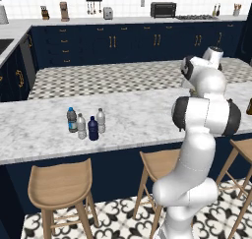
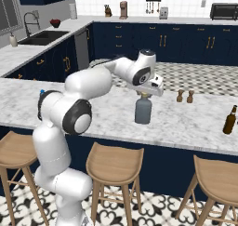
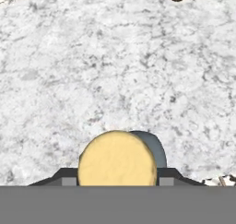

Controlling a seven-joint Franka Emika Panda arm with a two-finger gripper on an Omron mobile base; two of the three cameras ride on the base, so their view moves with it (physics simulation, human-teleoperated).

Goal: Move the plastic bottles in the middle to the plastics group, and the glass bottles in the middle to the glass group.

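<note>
My claw point(image 2: 145, 96) was clamped on the tan cork top of the wide translucent grey-green glass bottle point(image 2: 143, 110), which stood upright on the white marble worktop point(image 2: 195, 122), well apart from the dark brown narrow-necked bottle point(image 2: 229, 120).

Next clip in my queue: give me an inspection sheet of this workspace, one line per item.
Surface: white marble counter with wooden stools along its near side.
Job's things: grey-green cork-topped bottle upright on the counter, cork between the gripper's fingers; navy bottle and pale-capped clear bottle stand beside the blue-capped water bottle and grey bottle; one brown bottle at the counter's right end.
Clutter: two small brown shakers behind the cork-topped bottle.
Grippers: gripper at the cork, fingers on either side; contact cannot be told.
Cables: nothing seen.
Surroundings: navy cabinets, sink, toaster oven.
</note>
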